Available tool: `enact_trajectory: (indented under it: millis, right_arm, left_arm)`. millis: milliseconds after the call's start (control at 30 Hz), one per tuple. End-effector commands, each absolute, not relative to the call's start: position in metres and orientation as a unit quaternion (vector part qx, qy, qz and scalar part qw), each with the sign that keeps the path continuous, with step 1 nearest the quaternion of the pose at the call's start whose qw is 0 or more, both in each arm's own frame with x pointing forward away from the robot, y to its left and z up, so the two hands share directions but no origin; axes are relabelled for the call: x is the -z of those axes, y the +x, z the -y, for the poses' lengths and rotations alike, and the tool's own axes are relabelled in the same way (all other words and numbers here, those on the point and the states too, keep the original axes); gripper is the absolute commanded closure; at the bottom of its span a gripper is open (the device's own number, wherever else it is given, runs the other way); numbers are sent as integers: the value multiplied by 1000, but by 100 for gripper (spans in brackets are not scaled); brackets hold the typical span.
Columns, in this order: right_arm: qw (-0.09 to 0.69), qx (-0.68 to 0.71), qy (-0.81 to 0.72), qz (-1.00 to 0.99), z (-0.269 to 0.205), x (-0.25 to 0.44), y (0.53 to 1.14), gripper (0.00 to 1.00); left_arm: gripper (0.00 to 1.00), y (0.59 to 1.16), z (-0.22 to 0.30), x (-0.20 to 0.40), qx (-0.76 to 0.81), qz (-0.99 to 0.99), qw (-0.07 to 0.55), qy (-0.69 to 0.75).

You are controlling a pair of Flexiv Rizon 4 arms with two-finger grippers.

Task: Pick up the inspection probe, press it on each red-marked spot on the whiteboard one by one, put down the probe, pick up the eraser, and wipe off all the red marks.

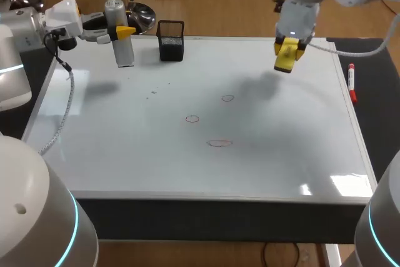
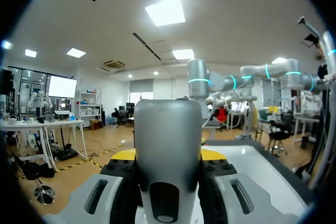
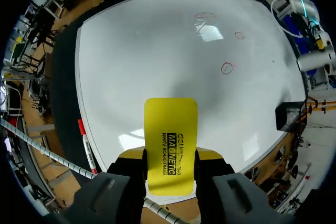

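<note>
Left pincer (image 2: 168, 156): clamped on inspection probe (image 1: 123, 47), at whiteboard's (image 1: 281, 161) far left
Right pincer (image 3: 170, 157): grips yellow eraser (image 3: 170, 127) above the board
Mesh cup (image 1: 170, 40): near probe; contents cannot tell
Red marks (image 1: 192, 118): three rings, mid-board
Right wrist view only: eraser's printed face
</note>
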State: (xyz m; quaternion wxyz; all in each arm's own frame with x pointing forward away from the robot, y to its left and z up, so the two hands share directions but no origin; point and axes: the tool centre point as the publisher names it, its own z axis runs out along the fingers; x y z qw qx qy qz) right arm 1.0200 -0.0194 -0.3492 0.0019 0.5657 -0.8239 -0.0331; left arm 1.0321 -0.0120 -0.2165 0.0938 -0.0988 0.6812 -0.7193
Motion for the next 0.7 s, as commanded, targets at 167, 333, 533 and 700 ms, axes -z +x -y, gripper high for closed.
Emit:
enact_trajectory:
  millis: [167, 333, 533, 700]
  right_arm:
    - [-6, 15, 632, 774, -48, 342, 981, 100]
    - [-18, 20, 676, 737, -93, 338, 953, 100]
    - [-12, 1, 709, 705, -141, 343, 925, 100]
    - [-6, 2, 723, 691, -173, 355, 909, 100]
  left_arm:
    - [100, 1031, 12, 215, 719, -681, 95, -100]
    - [100, 1031, 12, 215, 719, -681, 95, -100]
    - [100, 1031, 12, 215, 719, -681, 95, -100]
    - [100, 1031, 12, 215, 719, -681, 95, -100]
